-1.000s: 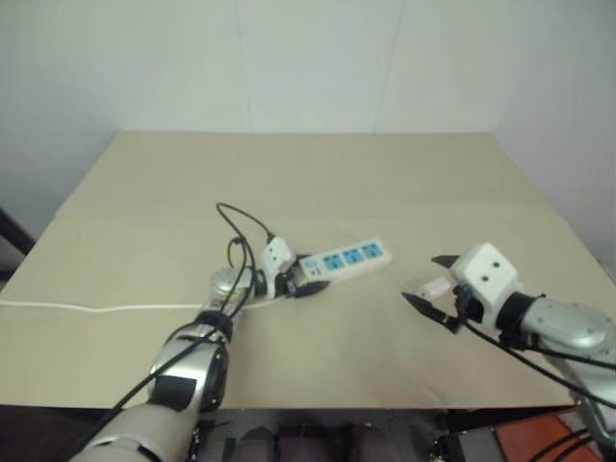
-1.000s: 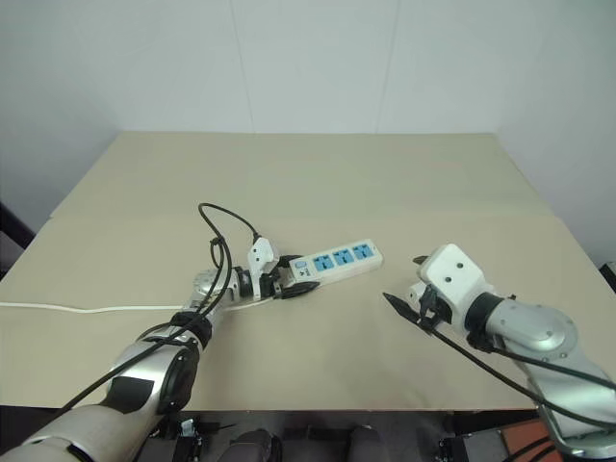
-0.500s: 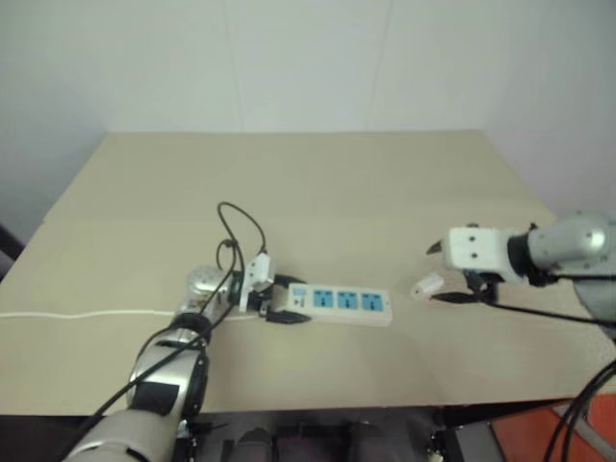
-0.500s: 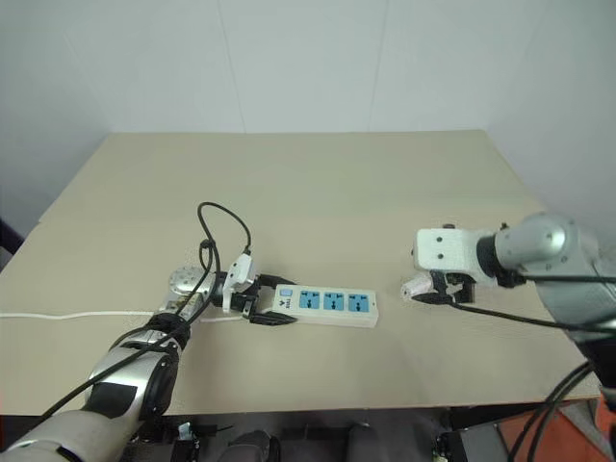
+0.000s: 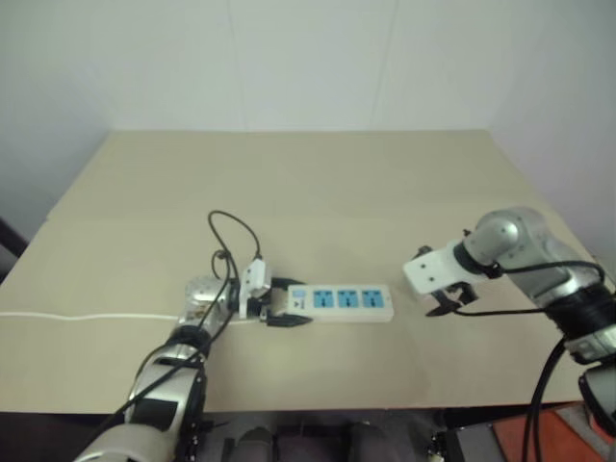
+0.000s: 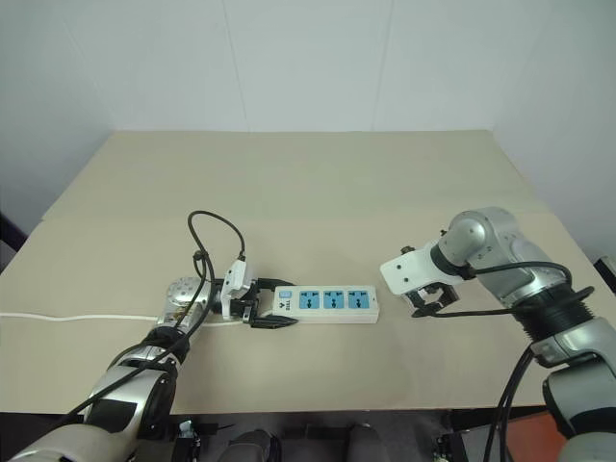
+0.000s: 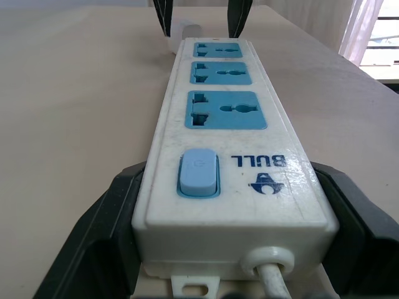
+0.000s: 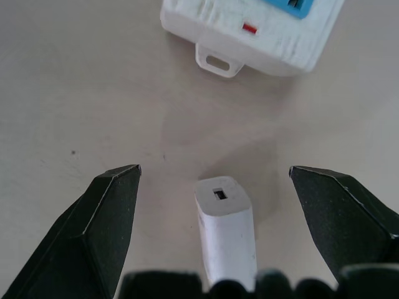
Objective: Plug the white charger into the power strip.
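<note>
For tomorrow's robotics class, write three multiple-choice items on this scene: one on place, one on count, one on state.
1. Where is the charger?
A. on the table between the open fingers of the right gripper
B. in a socket
C. on the floor

2. How many blue sockets has the strip?
A. two
B. three
C. five

3. The left gripper is:
A. open above the strip
B. shut on the strip
C. holding the charger

Key: 1 A, it lies between the spread fingers; 2 B, three blue faces show; 3 B, its fingers clamp the switch end.

power strip (image 7: 230,162): glossy white plastic, blue sockets | white charger (image 8: 225,233): smooth plastic | table (image 5: 318,183): matt beige
</note>
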Tool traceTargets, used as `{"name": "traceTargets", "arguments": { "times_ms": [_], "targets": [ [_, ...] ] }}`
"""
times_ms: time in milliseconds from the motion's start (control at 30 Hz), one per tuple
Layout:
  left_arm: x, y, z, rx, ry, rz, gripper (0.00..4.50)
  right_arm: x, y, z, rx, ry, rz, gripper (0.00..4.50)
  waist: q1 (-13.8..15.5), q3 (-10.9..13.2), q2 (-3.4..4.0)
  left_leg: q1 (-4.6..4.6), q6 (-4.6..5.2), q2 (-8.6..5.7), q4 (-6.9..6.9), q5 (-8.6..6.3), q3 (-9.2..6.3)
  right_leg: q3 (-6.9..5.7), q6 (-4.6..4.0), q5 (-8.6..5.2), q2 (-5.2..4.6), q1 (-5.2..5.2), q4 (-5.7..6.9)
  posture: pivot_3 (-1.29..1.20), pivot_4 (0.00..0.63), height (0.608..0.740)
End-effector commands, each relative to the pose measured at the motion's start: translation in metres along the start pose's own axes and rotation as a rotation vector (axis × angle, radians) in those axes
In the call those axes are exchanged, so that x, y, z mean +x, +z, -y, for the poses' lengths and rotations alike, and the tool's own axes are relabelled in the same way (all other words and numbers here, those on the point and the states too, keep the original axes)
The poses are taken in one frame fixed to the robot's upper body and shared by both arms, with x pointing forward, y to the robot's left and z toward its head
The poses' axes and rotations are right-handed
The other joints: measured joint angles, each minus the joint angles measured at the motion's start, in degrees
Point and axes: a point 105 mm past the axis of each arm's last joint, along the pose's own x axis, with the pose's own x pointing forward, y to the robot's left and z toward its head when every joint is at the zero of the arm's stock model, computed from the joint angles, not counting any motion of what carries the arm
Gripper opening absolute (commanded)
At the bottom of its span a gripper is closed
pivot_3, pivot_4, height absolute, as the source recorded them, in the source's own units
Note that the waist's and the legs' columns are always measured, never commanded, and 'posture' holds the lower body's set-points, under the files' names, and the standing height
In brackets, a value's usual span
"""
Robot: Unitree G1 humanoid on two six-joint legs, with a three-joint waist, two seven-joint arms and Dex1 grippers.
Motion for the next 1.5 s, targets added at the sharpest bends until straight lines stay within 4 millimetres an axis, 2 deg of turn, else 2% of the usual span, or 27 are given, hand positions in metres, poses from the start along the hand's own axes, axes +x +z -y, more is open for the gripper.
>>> {"name": "traceTargets", "arguments": {
  "times_ms": [33, 333, 600, 700, 733, 767, 967, 1133, 1267, 1400, 1500],
  "targets": [
    [-0.001, 0.0, 0.002, -0.007, -0.005, 0.009, 3.3, -0.004, -0.004, 0.006, -0.044, -0.009, -0.034, 4.5, 0.0, 0.0, 0.0, -0.01, 0.0, 0.0, 0.0, 0.0, 0.0, 0.0, 0.0, 0.0, 0.0, 0.0, 0.0, 0.0, 0.15, 0.74],
    [-0.002, 0.007, -0.001, 0.017, -0.023, -0.002, 3.3, 0.0, -0.013, 0.011, -0.084, 0.002, -0.087, 4.5, -0.1, 0.0, 0.01, 0.02, 0.0, 0.01, 0.0, 0.0, 0.01, 0.0, 0.0, 0.0, 0.01, -0.01, 0.01, 0.0, 0.15, 0.74],
    [-0.001, 0.005, 0.0, 0.011, -0.031, -0.012, 3.3, 0.0, -0.012, 0.013, -0.098, 0.005, -0.07, 4.5, -0.1, 0.0, 0.01, 0.0, 0.0, 0.0, 0.0, 0.0, 0.01, 0.01, -0.01, 0.0, 0.01, -0.01, 0.02, 0.0, 0.15, 0.74],
    [0.0, 0.004, 0.0, 0.011, -0.029, -0.013, 3.3, 0.001, -0.011, 0.012, -0.115, 0.014, -0.062, 3.92, -0.1, 0.0, 0.01, 0.0, 0.0, 0.0, 0.0, 0.0, 0.01, 0.0, -0.01, 0.0, 0.01, 0.0, 0.02, 0.0, 0.15, 0.74],
    [0.0, 0.004, 0.001, 0.011, -0.028, -0.014, 3.3, 0.001, -0.011, 0.012, -0.119, 0.012, -0.06, 3.47, -0.1, 0.0, 0.01, 0.01, 0.0, 0.0, 0.0, 0.0, 0.01, 0.01, -0.01, 0.0, 0.01, -0.01, 0.02, 0.0, 0.15, 0.74],
    [0.0, 0.003, 0.001, 0.011, -0.028, -0.017, 3.3, 0.002, -0.01, 0.012, -0.121, 0.009, -0.06, 3.25, -0.1, 0.0, 0.01, 0.01, 0.0, 0.0, 0.0, 0.0, 0.01, 0.01, -0.01, 0.0, 0.01, -0.01, 0.02, 0.0, 0.15, 0.74],
    [0.0, 0.001, 0.002, 0.011, -0.026, -0.024, 3.3, 0.004, -0.011, 0.013, -0.134, 0.007, -0.067, 1.16, -0.1, 0.0, 0.01, 0.01, 0.0, 0.0, 0.0, 0.0, 0.01, 0.01, -0.01, 0.0, 0.01, 0.0, 0.02, 0.0, 0.15, 0.74],
    [0.0, 0.001, 0.002, 0.01, -0.034, -0.031, 3.3, 0.002, -0.013, 0.014, -0.161, -0.022, -0.089, 1.12, -0.1, 0.0, 0.02, 0.03, 0.0, 0.0, 0.0, 0.0, 0.01, 0.01, -0.01, 0.0, 0.01, 0.01, 0.02, 0.0, 0.15, 0.74],
    [-0.001, 0.003, 0.002, 0.018, -0.048, -0.039, 3.3, -0.008, -0.01, 0.022, -0.103, -0.111, -0.062, 1.12, 0.0, 0.0, 0.02, 0.02, 0.0, 0.0, 0.0, 0.0, 0.01, 0.01, -0.01, 0.0, 0.01, 0.0, 0.02, 0.0, 0.15, 0.74],
    [-0.002, 0.005, 0.0, 0.029, -0.059, -0.054, 3.3, -0.041, 0.006, 0.05, 0.135, -0.383, 0.147, 1.12, -0.1, 0.0, 0.02, -0.02, 0.0, 0.01, -0.01, 0.0, 0.0, 0.0, -0.02, 0.01, 0.01, -0.01, 0.04, 0.0, 0.15, 0.74],
    [-0.003, 0.004, 0.001, 0.034, -0.069, -0.075, 3.3, -0.066, 0.025, 0.063, 0.348, -0.55, 0.437, 1.12, 0.0, 0.0, 0.02, -0.01, 0.0, 0.02, 0.0, 0.0, -0.02, -0.01, -0.04, 0.02, 0.02, 0.0, 0.07, 0.0, 0.15, 0.74]
  ]
}}
